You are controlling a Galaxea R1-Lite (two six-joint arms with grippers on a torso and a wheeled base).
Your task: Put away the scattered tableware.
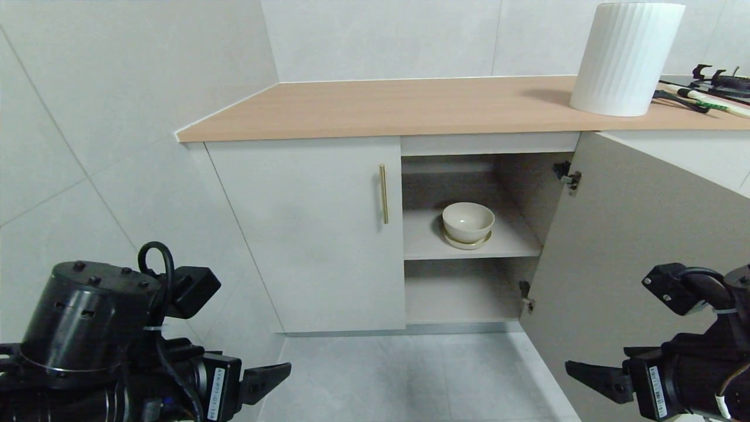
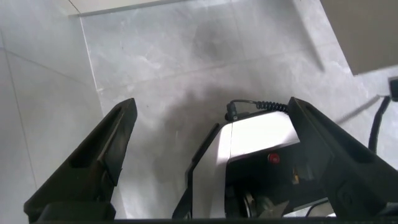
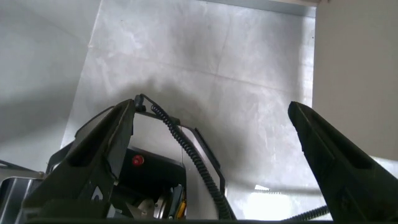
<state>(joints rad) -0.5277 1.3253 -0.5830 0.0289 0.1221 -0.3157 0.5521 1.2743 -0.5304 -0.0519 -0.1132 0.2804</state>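
Head view, clock positions taken from the frame centre.

We are logging the cabinet first: it is filling the middle of the view under a wooden countertop that is running across 12 o'clock. Its right door is standing swung open toward 3 to 4 o'clock. The left door is sitting shut at 9 o'clock, with a slim gold handle along its inner edge. Grey floor tiles are lying at 6 o'clock.

At 1 o'clock a white ribbed cylinder is standing upright on the countertop. Just beside it, at 2 o'clock, some dark-handled utensils are lying; we cannot tell what kind.

The left gripper is hanging low at 7 to 8 o'clock, well apart from the cabinet. We are reading its fingers as spread wide, with only floor and part of our own base between them and nothing touched.

The right gripper is hanging at 4 to 5 o'clock, in front of the open door. It is likewise spread wide, gripping nothing.

Tableware: a cream bowl is sitting upright on a matching saucer. Both are resting on the upper shelf inside the open compartment, near centre at 3 o'clock. The lower shelf is lying below at 5 o'clock.
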